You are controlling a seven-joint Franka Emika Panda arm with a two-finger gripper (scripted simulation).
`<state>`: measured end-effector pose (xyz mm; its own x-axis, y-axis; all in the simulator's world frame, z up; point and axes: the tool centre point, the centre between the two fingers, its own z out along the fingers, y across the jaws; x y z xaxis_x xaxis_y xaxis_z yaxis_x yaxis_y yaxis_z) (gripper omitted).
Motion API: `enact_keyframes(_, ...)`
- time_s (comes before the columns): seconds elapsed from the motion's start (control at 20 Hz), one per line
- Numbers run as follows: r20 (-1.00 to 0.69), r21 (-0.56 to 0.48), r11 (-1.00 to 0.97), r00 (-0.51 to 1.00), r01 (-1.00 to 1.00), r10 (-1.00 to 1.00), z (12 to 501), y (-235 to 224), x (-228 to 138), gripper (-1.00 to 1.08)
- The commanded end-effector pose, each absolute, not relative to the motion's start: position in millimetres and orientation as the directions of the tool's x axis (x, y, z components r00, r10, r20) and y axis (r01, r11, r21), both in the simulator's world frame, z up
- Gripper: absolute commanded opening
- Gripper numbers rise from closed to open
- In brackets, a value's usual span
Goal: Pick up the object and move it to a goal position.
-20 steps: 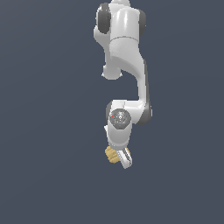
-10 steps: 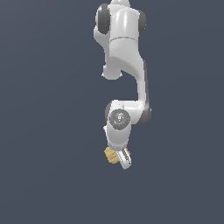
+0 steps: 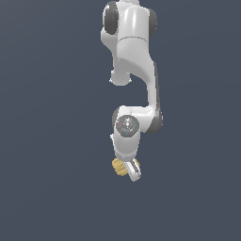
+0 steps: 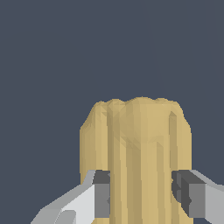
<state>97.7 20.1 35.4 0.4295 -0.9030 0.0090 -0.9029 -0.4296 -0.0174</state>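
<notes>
The object (image 4: 135, 148) is a tan-yellow ridged block filling the middle of the wrist view, with lengthwise grooves down its face. Both fingers (image 4: 98, 197) press against its sides, so my gripper (image 4: 142, 194) is shut on it. In the exterior view the object (image 3: 119, 166) shows as a small tan lump at the tip of the white arm, partly covered by the gripper (image 3: 127, 168). The arm hangs down from the top of that view, and the hand tilts slightly toward the exterior view's right.
Only a flat dark grey-blue background lies around the arm in both views. No table edge, container or other object shows.
</notes>
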Motion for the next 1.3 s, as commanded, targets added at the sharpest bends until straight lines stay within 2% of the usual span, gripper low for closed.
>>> enact_keyframes(0.0, 0.006, -0.01, -0.429, 0.429, -0.903, -0.903, 37, 16, 93, -1.0)
enact_keyframes(0.5, 0.003, -0.009, -0.429, 0.429, -0.903, -0.903, 93, -14, 76, -1.0)
enact_keyframes(1.25, -0.001, -0.006, -0.429, 0.429, -0.903, -0.903, 248, -97, 31, -1.0)
